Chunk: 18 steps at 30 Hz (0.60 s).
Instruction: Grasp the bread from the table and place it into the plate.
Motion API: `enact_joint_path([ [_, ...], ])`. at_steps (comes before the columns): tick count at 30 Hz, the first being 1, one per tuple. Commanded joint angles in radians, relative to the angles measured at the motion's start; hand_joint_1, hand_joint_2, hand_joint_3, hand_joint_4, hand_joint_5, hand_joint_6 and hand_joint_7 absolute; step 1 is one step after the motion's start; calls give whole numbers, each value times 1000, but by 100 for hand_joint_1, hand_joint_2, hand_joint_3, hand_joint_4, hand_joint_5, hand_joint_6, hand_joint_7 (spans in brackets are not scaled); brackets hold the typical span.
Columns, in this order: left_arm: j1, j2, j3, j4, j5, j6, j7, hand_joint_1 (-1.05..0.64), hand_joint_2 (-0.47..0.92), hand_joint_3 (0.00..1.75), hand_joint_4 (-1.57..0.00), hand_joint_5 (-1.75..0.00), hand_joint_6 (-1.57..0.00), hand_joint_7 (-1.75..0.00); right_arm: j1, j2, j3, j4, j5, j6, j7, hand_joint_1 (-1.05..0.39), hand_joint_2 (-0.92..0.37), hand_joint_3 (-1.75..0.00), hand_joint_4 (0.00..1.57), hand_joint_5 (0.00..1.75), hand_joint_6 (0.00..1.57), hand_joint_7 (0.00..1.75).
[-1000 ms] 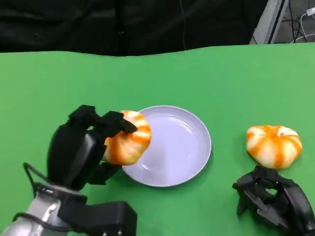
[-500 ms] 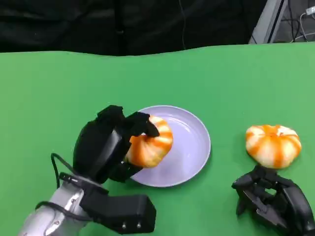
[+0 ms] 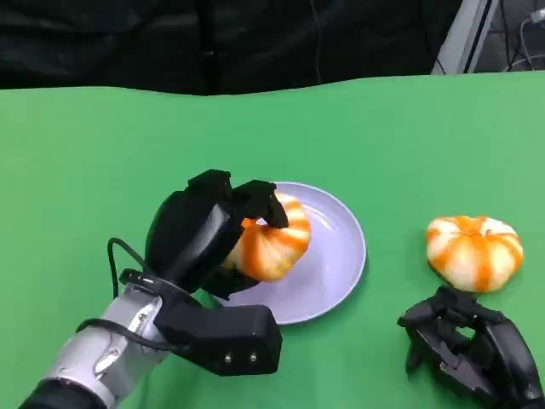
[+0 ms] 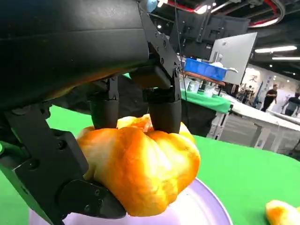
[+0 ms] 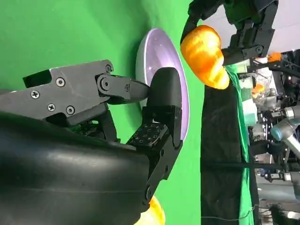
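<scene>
My left hand (image 3: 209,239) grips an orange-and-white striped bread (image 3: 272,243) and holds it over the left part of the pale lavender plate (image 3: 336,256). In the left wrist view the black fingers (image 4: 164,105) wrap the bread (image 4: 140,171) just above the plate (image 4: 206,211). A second striped bread (image 3: 473,251) lies on the green table at the right. My right hand (image 3: 468,345) rests near the front edge, just in front of that bread, with nothing in it and its fingers (image 5: 159,117) closed. The right wrist view shows the plate (image 5: 159,51) and the held bread (image 5: 204,54).
The green table (image 3: 102,153) stretches wide to the left and behind the plate. A black backdrop (image 3: 213,43) stands beyond the table's far edge. The left forearm (image 3: 111,358) comes in from the lower left.
My left hand has carried the bread rightward, from the plate's left rim to above its left part. The right hand and the second bread have stayed put.
</scene>
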Motion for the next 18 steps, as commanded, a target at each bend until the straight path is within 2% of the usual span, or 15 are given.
enact_joint_path([
  [1,-28,0,-11,35,-10,-9,-15,-10,61,63,-68,-175,-73,-151,15,-5,0,-6,1,-15,-9,-26,-90,-39,64,175,82,105],
  [5,-93,-26,-36,126,-3,-4,-41,-11,63,57,-66,-175,-74,-145,4,-12,-2,5,-2,-10,-13,-26,-90,-40,65,175,82,106],
  [18,-142,-48,-63,232,-6,-9,-30,-13,70,41,-64,-175,-70,-151,6,-13,1,8,-19,-29,-32,-26,-90,-43,66,174,82,106],
])
